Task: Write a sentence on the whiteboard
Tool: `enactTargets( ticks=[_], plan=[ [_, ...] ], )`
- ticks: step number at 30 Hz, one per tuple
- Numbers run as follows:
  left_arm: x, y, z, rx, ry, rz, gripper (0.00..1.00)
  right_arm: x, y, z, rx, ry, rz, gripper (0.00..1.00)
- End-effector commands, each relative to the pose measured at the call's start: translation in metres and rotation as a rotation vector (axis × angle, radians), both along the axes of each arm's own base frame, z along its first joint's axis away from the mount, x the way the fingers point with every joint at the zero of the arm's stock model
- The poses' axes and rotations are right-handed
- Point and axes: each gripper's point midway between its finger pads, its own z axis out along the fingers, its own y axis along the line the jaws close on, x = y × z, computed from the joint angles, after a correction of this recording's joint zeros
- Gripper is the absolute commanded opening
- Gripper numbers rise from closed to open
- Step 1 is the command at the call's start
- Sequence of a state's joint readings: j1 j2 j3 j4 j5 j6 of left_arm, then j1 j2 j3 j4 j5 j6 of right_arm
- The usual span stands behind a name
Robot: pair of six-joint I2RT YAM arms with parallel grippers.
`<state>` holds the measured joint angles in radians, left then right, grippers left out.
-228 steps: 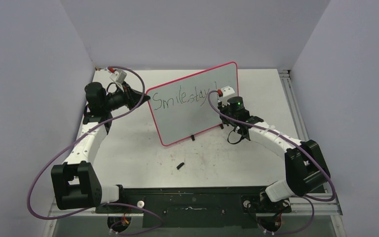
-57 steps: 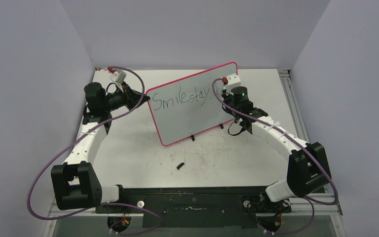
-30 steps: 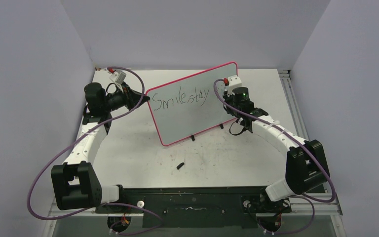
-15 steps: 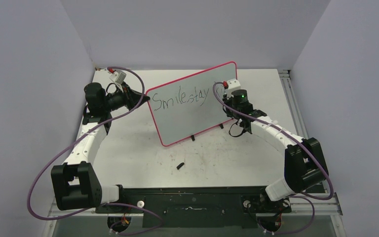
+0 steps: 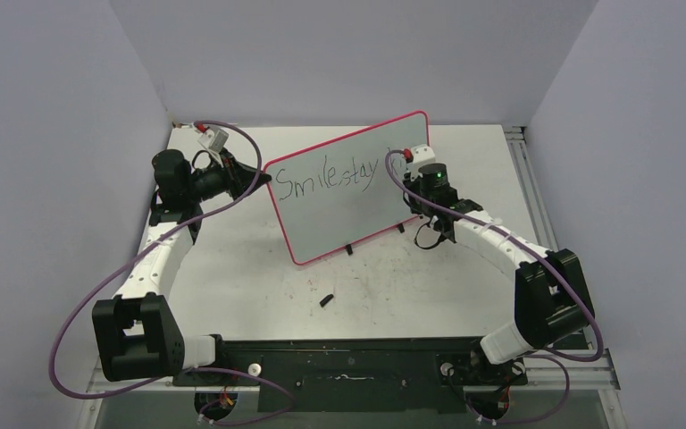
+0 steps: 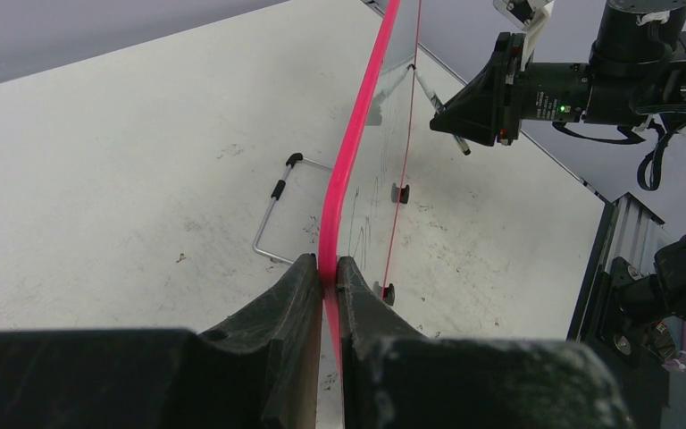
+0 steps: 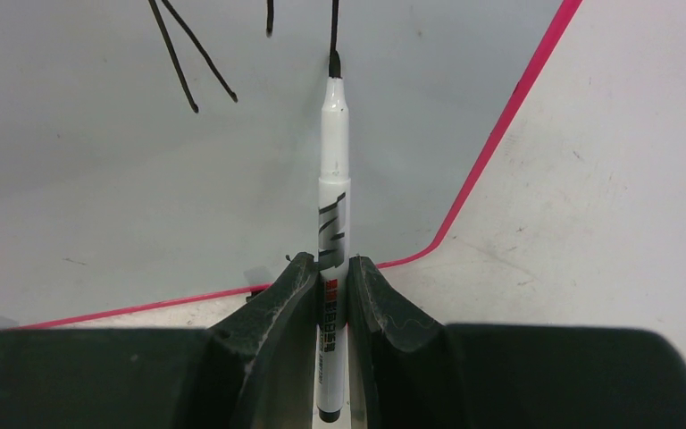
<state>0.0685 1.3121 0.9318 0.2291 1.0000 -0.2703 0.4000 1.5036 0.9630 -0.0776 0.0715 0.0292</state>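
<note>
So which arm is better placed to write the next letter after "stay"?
Right. The right gripper is shut on the marker, whose tip touches the whiteboard at the end of a stroke. The left gripper is clamped on that board, steadying it.

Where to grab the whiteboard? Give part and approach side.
Probably the whiteboard by its thin left-end rim, coming edge-on from the left: it leans well back, so only the rim fits between jaws, as the left gripper clamps it.

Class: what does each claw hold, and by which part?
Left claw pinches the whiteboard by its pink rim; right claw grips a marker by its rear barrel.
</note>
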Motion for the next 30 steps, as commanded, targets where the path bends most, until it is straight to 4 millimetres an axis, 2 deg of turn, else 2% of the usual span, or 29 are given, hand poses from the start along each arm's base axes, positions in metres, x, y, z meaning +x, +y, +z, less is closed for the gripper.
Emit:
enactTargets(
  ticks=[1, 7, 19, 30],
  plan=[
    [0.0, 0.004, 0.018, 0.01, -0.082, 0.006, 0.0, 0.026, 0.003, 0.048, 0.026, -0.136, -0.015, 0.05],
    [0.0, 0.003, 0.017, 0.01, -0.081, 0.005, 0.0, 0.033, 0.003, 0.052, 0.024, -0.145, -0.024, 0.05],
    [0.0, 0.004, 0.018, 0.009, -0.082, 0.005, 0.0, 0.038, -0.008, 0.044, 0.018, -0.122, -0.045, 0.05],
    [0.0, 0.004, 0.018, 0.009, -0.083, 0.007, 0.0, 0.02, -0.008, 0.015, 0.021, -0.048, -0.029, 0.05]
  ],
)
